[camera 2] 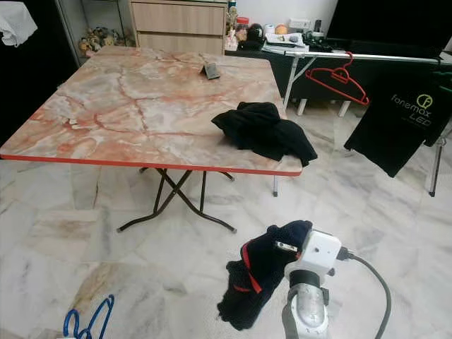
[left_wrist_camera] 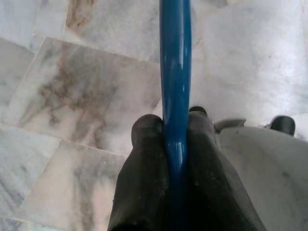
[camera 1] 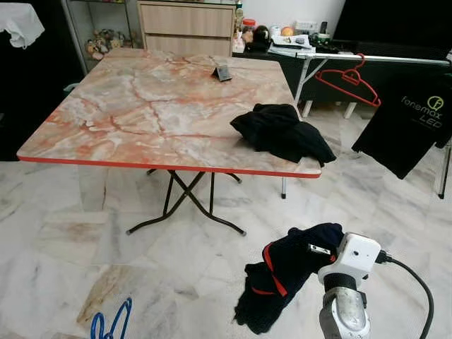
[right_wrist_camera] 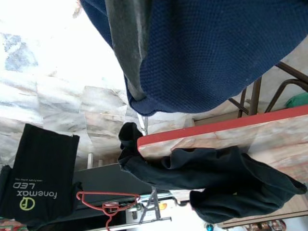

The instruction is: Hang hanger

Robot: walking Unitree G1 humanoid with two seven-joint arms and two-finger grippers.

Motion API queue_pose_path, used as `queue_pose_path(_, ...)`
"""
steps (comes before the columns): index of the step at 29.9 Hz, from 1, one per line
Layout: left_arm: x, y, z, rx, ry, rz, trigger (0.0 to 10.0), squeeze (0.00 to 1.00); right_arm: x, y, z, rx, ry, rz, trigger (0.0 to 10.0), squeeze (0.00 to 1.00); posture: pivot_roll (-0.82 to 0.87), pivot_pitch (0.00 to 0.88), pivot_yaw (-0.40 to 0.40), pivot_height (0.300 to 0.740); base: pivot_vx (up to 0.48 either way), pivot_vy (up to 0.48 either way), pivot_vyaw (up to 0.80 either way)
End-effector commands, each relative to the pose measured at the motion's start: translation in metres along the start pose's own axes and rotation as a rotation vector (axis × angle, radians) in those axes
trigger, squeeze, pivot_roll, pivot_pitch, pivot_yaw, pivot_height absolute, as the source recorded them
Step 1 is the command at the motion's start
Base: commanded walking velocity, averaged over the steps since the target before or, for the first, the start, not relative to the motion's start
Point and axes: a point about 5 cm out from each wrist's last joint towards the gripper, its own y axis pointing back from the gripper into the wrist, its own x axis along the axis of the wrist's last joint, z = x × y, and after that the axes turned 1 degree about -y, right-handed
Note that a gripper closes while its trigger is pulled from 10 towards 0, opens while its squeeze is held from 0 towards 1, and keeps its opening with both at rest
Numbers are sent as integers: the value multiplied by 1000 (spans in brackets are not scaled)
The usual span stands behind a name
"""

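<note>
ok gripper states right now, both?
Left gripper: shut on the blue hanger.
Right gripper: holding the navy garment with red trim; finger closure can't be told.

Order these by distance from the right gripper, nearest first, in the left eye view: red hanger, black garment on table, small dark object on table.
From the right gripper:
1. Black garment, at the table's near right edge.
2. Red hanger, on the rail behind, right.
3. Small dark object, far side of the tabletop.

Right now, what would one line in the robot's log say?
left claw: shut on blue hanger | right claw: holds navy garment | rail: red hanger hung | table: black garment
</note>
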Motion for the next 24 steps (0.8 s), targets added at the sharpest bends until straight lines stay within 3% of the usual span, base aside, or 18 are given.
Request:
queue_pose_path(1,-4,1,-3,5,3,-31,10000,0,9,-3,2,-5,14,55,10000,0,-37,61,-37,740,0,0,0)
queue_pose_path(9,-11,4,-7,5,-3,-41,10000,0,13,-6,-1,14,36,71,10000,0,-34,47,-35,740,98,0,0)
queue_pose_path(14,-15,5,-9,5,-3,-46,10000,0,18,-7,-5,47,64,99,10000,0,-35,45,-35,740,281,0,753)
queue_pose_path(24,-1,0,-4,2,3,-34,10000,0,31,-13,-5,35,51,141,10000,0,-36,55,-39,740,289,0,139)
